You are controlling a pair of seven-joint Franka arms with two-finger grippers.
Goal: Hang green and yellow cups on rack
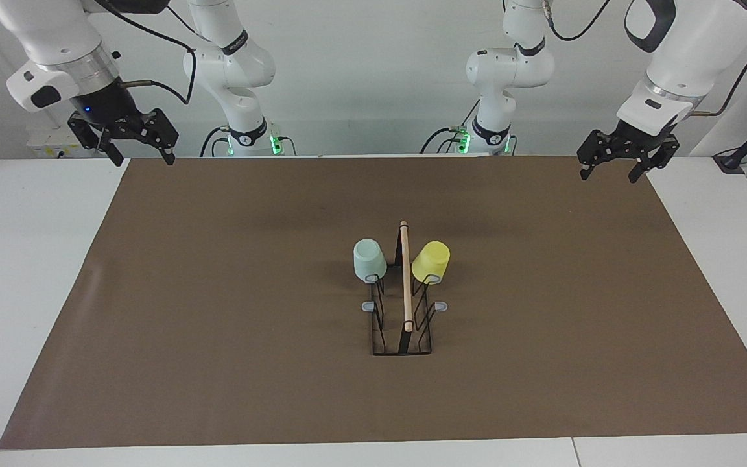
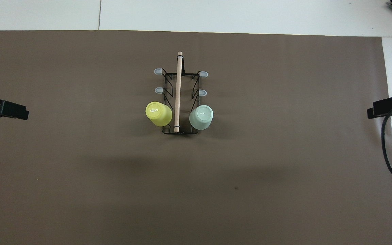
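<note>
Facing view: both grippers hung in the air with fingers spread and nothing held, the right gripper point(image 1: 140, 155) over its arm's edge of the brown mat point(image 1: 218, 324), the left gripper point(image 1: 612, 172) over the other edge. I noted both arms waiting. At mid-mat stood the rack point(image 1: 404, 324). Its two prongs nearest the robots each carried an upturned cup: green cup point(image 1: 369, 260) on the right arm's side, yellow cup point(image 1: 431, 261) on the left arm's. Farther prongs stood bare.

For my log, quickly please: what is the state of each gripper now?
Left gripper: open, holding nothing, raised over the mat's side edge.
Right gripper: open, holding nothing, raised over the opposite side edge.
</note>
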